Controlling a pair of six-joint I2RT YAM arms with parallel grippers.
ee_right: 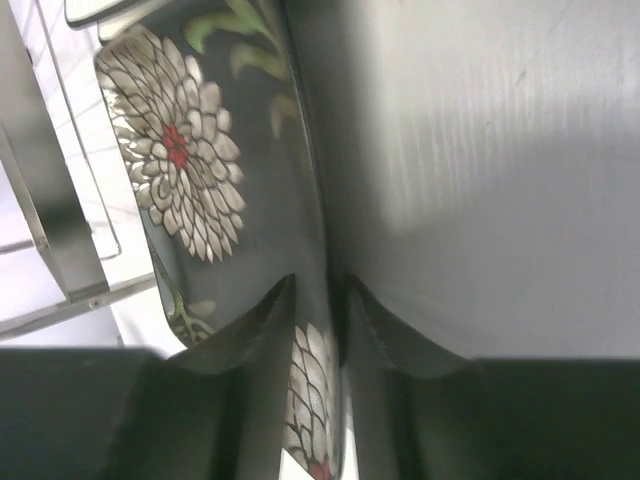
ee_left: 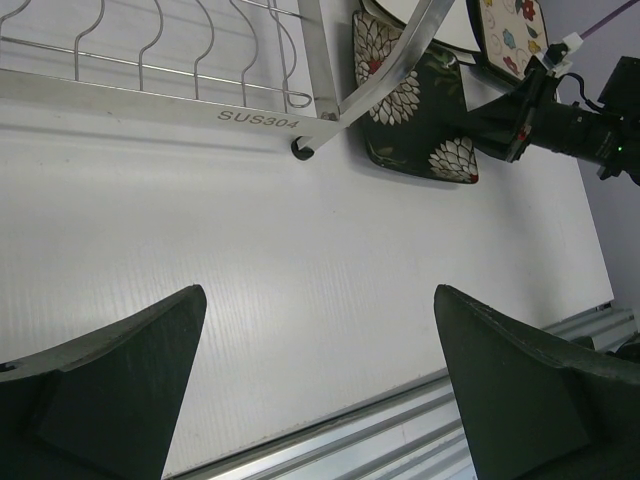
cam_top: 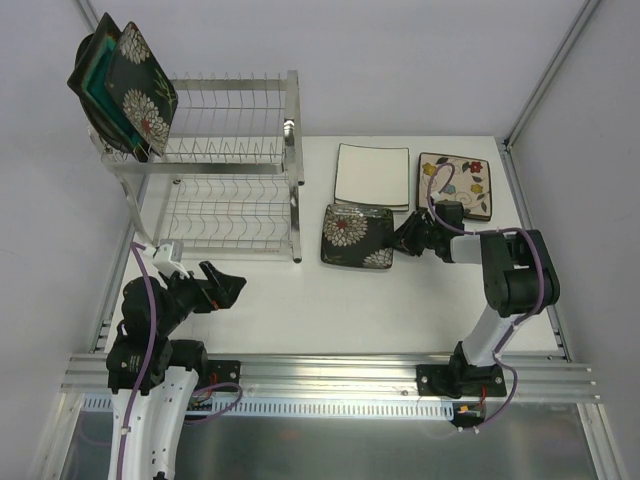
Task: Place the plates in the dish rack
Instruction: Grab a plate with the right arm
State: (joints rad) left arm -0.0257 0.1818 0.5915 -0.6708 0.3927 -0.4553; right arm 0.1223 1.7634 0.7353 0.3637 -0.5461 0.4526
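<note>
**Right arm.** The right gripper (cam_top: pixel 402 238) reaches left across the counter (cam_top: pixel 330 310) to the right-hand edge of the black chrysanthemum plate (cam_top: pixel 352 235). In the wrist view the jaws are drawn narrow. One finger is over the patterned face and the other on the outer side, with the rim running between them and the jaws still closing on it. The plate is not yet gripped at the rim. It sits on the counter just right of the near right leg of the dish rack (cam_top: pixel 294 150). Whether its right-hand edge is raised off the surface cannot be told.

**Left arm.** The left gripper (cam_top: pixel 228 284) hovers over bare counter near the rack's near side. Its jaws are spread fully wide and nothing is between them. Its wrist view looks along the counter, past the rack's foot, to the plate at the right gripper.

**Dish rack.** The rack has two tiers and stands at the far left of the counter. At the left end of the upper tier, the teal-centred plate (cam_top: pixel 98 75) and the racked chrysanthemum plate (cam_top: pixel 145 90) stand on edge side by side. The chrysanthemum plate is to the right of the teal one.

**Plates on the counter.**
- The white square plate (cam_top: pixel 372 177) lies flat just beyond the plate at the right gripper. Whether the two touch cannot be told.
- The floral plate (cam_top: pixel 468 185) lies flat to the right of the white one, near the far right corner. The right arm's cable crosses above its left edge.
</note>
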